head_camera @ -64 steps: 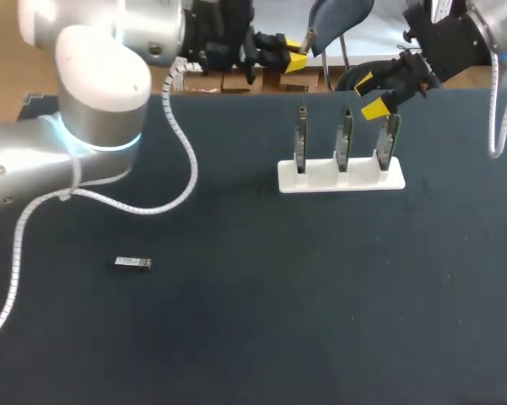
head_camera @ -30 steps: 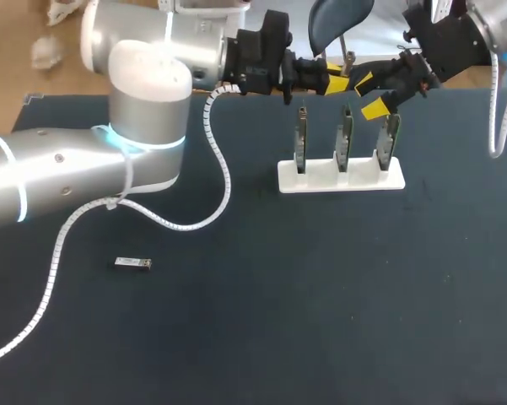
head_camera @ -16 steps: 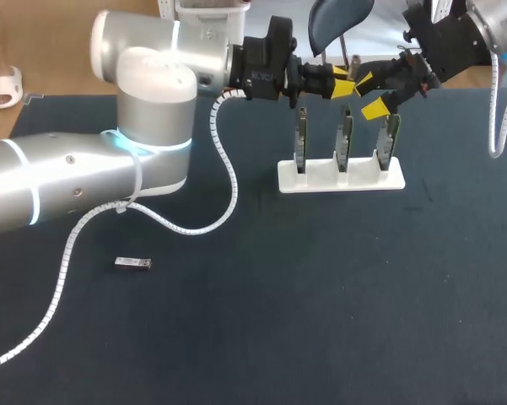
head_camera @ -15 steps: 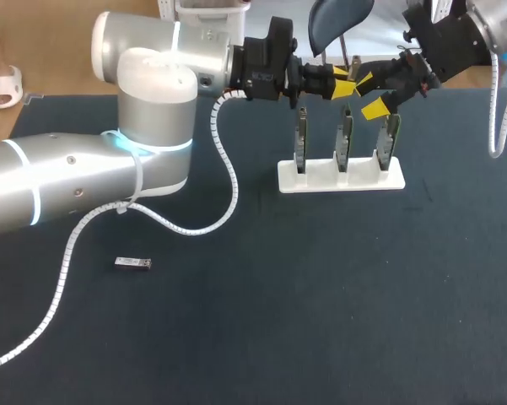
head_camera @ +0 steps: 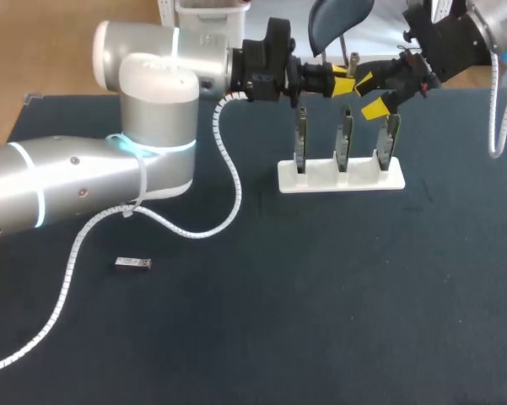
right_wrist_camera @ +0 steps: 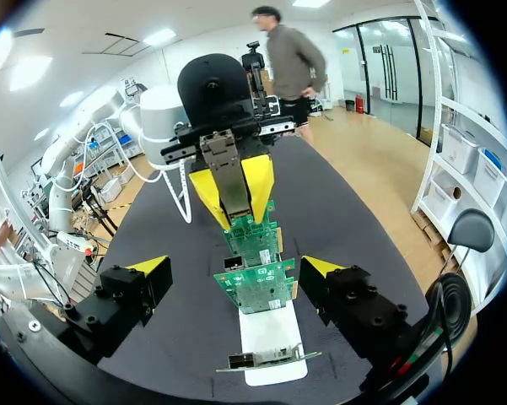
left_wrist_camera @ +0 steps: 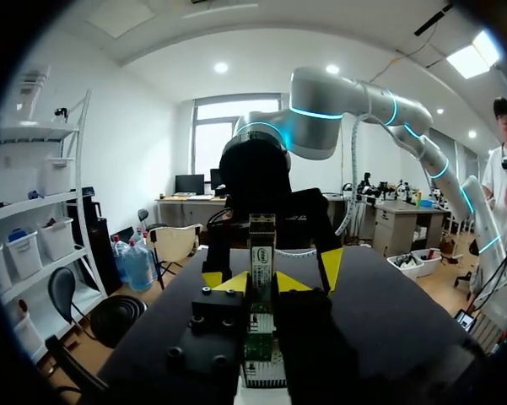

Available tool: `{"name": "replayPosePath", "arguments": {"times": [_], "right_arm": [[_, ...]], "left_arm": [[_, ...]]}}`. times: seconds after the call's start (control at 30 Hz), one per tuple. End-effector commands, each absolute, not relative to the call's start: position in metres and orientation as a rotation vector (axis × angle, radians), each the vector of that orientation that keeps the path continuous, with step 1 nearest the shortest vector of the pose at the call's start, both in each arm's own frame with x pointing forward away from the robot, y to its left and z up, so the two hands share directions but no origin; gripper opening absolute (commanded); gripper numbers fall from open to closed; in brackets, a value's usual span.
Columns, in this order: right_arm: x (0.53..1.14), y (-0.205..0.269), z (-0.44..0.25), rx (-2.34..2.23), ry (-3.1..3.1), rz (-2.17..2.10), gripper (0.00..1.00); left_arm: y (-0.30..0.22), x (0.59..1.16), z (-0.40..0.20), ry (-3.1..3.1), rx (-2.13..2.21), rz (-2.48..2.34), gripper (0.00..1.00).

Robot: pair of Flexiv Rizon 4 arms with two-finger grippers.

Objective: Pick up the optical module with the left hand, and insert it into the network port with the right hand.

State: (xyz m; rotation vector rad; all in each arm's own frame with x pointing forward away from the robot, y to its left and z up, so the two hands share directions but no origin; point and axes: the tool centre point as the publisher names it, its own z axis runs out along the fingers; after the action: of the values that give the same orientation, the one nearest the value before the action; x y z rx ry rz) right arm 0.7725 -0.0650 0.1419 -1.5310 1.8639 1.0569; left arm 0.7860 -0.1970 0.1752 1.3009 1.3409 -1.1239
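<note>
One module (right_wrist_camera: 223,173) is gripped in the left jaws, right jaws gaping; handover and plugging into a board (head_camera: 344,135) remain.

Dark navy table covering (head_camera: 320,321) is spanning the whole work area. White three-slot rack (head_camera: 320,180) is sitting at about 1 o'clock from table centre, its long side running 9-to-3. Three green circuit boards (head_camera: 344,139) are standing upright in it, one per slot, not touching each other.

Silver module (right_wrist_camera: 223,165) (upright) in left hand (right_wrist_camera: 233,191)
</note>
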Motion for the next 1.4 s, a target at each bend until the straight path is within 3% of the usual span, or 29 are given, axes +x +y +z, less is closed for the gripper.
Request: {"name": "replayPosePath", "arguments": {"times": [0.03,1.4], "right_arm": [[0.7705,-0.0651,0.1421,-1.528,1.864,1.051,1.00],[0.7705,-0.0651,0.1421,-1.528,1.864,1.051,1.00]], "left_arm": [[-0.1988,0.7811,0.1714,1.339,1.292,-1.124,0.00],[-0.2002,0.7724,0.1669,1.339,1.322,-1.121,0.00]]}}
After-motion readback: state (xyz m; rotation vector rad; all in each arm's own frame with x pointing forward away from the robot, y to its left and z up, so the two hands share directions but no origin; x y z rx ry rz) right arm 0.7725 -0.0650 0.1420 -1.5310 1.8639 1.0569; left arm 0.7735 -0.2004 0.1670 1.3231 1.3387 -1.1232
